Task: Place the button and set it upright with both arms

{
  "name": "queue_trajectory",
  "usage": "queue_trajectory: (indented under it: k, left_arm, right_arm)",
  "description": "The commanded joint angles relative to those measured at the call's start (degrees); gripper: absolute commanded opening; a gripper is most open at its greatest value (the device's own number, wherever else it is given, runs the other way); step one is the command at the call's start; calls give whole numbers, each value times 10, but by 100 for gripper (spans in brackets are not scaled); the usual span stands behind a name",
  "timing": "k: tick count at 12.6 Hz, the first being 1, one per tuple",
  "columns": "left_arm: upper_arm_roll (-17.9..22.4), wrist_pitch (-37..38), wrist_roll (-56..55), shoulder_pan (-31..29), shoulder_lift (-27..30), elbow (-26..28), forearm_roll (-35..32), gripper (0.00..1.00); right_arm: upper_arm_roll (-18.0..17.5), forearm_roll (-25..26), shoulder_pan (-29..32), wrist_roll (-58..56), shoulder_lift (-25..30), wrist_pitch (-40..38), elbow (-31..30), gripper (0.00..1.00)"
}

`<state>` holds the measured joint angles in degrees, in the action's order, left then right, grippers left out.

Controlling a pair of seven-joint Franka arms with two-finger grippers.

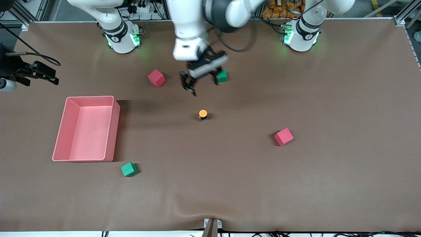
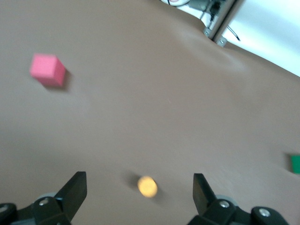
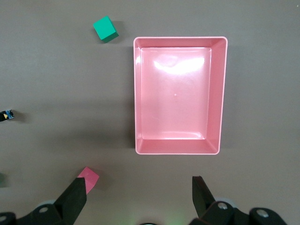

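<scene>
A brown-covered table point(image 1: 329, 184) is carrying an upright orange-capped button point(image 1: 203, 115) at its middle, a pink tray point(image 1: 113, 131) toward the right arm's end, two red foam cubes point(image 1: 156, 78) point(image 1: 284, 137) and two green foam cubes point(image 1: 129, 169) point(image 1: 222, 75).

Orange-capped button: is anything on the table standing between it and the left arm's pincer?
Nothing visible does. The small orange-capped push-button stands alone on bare brown table, and the open left pincer hangs above the cloth beside a green foam cube, which lies farther from the front camera than the button.
</scene>
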<state>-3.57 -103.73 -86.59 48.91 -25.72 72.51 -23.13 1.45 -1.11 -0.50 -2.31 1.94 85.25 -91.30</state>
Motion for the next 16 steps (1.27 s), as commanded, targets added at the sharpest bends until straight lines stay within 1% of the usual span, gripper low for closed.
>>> queue_trajectory:
  k: [1, 3, 4, 6, 9, 11, 13, 14, 16]
  left_arm:
    - [-8, 27, 145, -88, 51, 20, 56, 100]
    - [-8, 41, 221, -169, 79, 20, 109, 100]
    - [-10, 44, 266, -199, 87, 20, 119, 100]
    - [-9, 52, 387, -269, 97, 19, 154, 100]
    - [-9, 52, 453, -365, 109, 19, 207, 100]
    - [-11, 55, 523, -407, 110, 20, 208, 100]
    - [-10, 84, 618, -436, 112, 19, 208, 100]
    - [-6, 88, 645, -439, 121, 20, 214, 100]
    - [21, 102, 677, -442, 147, 24, 218, 100]
  right_arm:
    - [-1, -11, 3, 8, 14, -1, -12, 100]
    - [-1, -11, 3, 8, 14, -2, -12, 100]
    - [0, -10, 3, 8, 14, -3, -12, 100]
    - [0, -10, 4, 8, 13, -3, -7, 100]
    - [0, -9, 4, 8, 13, -8, -5, 100]
    - [0, -8, 3, 11, 12, -11, -2, 100]
    - [-2, -6, 1, 35, 11, -14, 5, 100]
    - [-2, -4, -1, 45, 10, -19, 9, 100]
    - [-2, -3, 0, 42, 8, -22, 12, 100]
